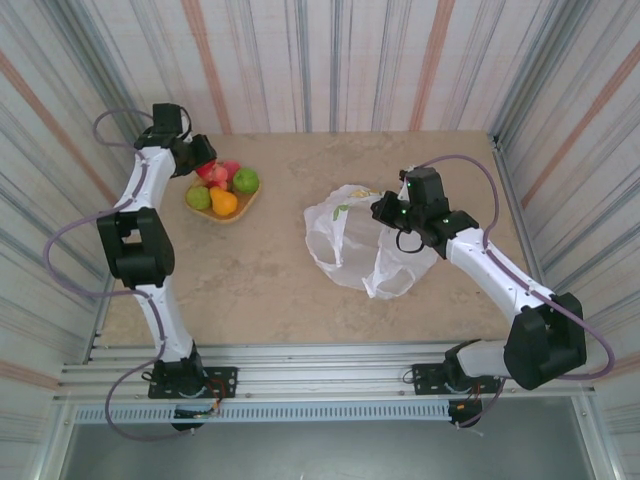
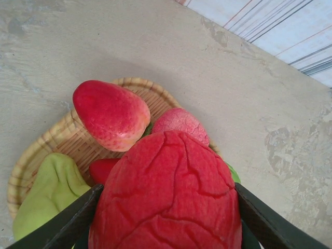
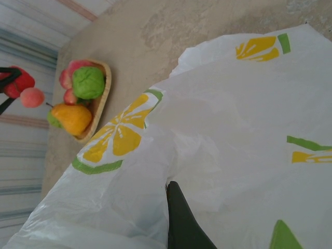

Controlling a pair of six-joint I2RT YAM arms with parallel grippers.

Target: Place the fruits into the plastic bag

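The tray sits at the far left of the surface with the fruits heaped in it. The left claw hangs over the tray's far edge, one fruit between its fingers. The plastic bag lies well right of the tray, and the right claw holds the bag's far edge.

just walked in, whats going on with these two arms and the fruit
The left pincer is clamped on a wrinkly red fruit, just above the woven tray, where a strawberry, a green fruit and a few others lie. The right pincer is shut on the edge of the lemon-print plastic bag mid-table. The red fruit has not reached the bag yet.
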